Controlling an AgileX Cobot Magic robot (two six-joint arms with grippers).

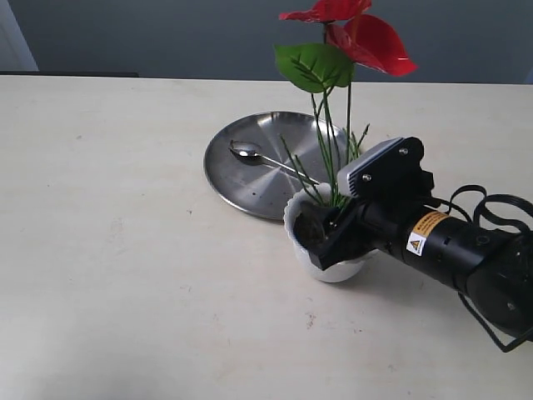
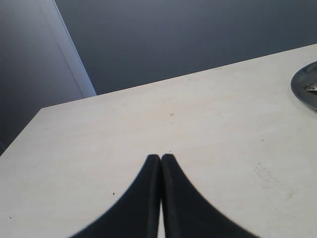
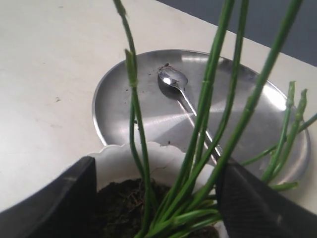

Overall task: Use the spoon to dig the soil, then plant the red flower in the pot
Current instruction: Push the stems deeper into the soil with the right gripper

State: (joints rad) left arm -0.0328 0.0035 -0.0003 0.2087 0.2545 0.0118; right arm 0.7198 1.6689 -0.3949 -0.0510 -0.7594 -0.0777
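Note:
The red flower [image 1: 366, 37] stands upright with its stem bundle [image 3: 208, 124] in the dark soil [image 3: 119, 203] of the white pot [image 1: 333, 268]. My right gripper [image 1: 327, 236] is open at the pot's mouth. Its fingers [image 3: 59, 198] are spread wide on either side of the stems and touch none of them. The spoon [image 1: 266, 158] lies on the steel plate [image 1: 241, 187] behind the pot, bowl to the left. My left gripper [image 2: 161, 158] is shut and empty, well above bare table. It does not show in the exterior view.
The steel plate's rim [image 3: 99, 114] sits just behind the pot's scalloped rim [image 3: 124, 153]. A sliver of the plate [image 2: 306, 89] also shows at the edge of the left wrist view. The right arm's black cable [image 1: 500, 208] loops at the right.

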